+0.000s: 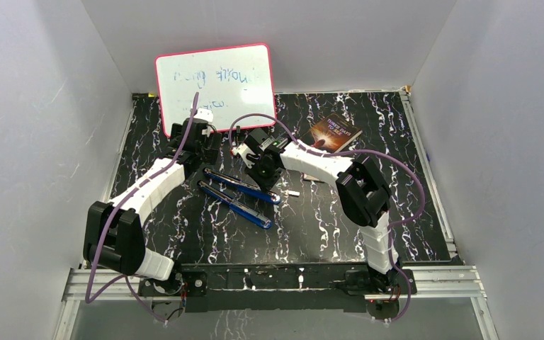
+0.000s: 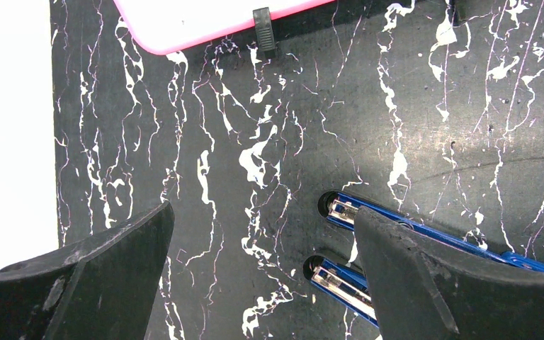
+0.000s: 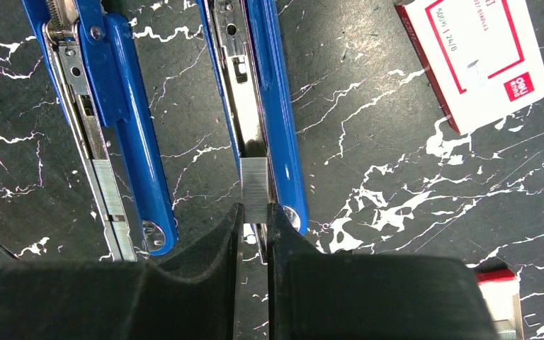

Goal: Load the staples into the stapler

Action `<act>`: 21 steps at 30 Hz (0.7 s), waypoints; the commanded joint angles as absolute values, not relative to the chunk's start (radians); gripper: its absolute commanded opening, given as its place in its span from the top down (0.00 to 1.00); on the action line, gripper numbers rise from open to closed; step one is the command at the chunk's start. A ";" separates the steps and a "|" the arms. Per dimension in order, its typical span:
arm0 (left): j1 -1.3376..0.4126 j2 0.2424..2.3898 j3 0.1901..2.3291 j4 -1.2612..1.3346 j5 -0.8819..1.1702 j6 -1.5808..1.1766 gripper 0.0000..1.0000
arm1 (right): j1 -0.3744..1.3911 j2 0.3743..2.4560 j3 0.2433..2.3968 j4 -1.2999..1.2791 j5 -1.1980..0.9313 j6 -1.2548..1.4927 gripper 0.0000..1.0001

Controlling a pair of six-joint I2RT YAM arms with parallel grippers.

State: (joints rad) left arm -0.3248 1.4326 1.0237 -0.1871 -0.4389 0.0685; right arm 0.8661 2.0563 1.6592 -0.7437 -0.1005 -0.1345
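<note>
1. The right jaws pinch the staples (image 3: 255, 190) over one end of the open stapler's (image 3: 278, 106) channel; a tilted strip could catch on the channel wall.
2. The left jaws stand spread beside the stapler, holding nothing, so a push may slide it on the bench (image 3: 397, 177).

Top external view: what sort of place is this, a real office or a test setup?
Most likely a lab robot cell, not an office: plain white walls box in a black marbled table, an aluminium rail edges it, and a whiteboard, book and opened stapler look like staged props.
</note>
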 commanded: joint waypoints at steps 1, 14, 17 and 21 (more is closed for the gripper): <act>-0.331 1.411 1.035 -0.186 -0.466 0.079 0.02 | 0.871 2.075 1.694 -0.763 -0.090 -0.133 0.95; -0.330 1.410 1.034 -0.186 -0.466 0.079 0.02 | 0.872 2.060 1.682 -0.757 -0.089 -0.132 0.80; -0.330 1.410 1.034 -0.186 -0.467 0.079 0.02 | 0.871 2.056 1.677 -0.755 -0.089 -0.132 0.79; -0.330 1.410 1.034 -0.186 -0.466 0.078 0.02 | 0.871 2.051 1.672 -0.749 -0.090 -0.130 0.76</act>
State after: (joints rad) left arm -0.3248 1.4326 1.0237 -0.1871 -0.4393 0.0689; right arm 0.8661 2.0583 1.6608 -0.7456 -0.1005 -0.1345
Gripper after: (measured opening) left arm 0.982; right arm 0.230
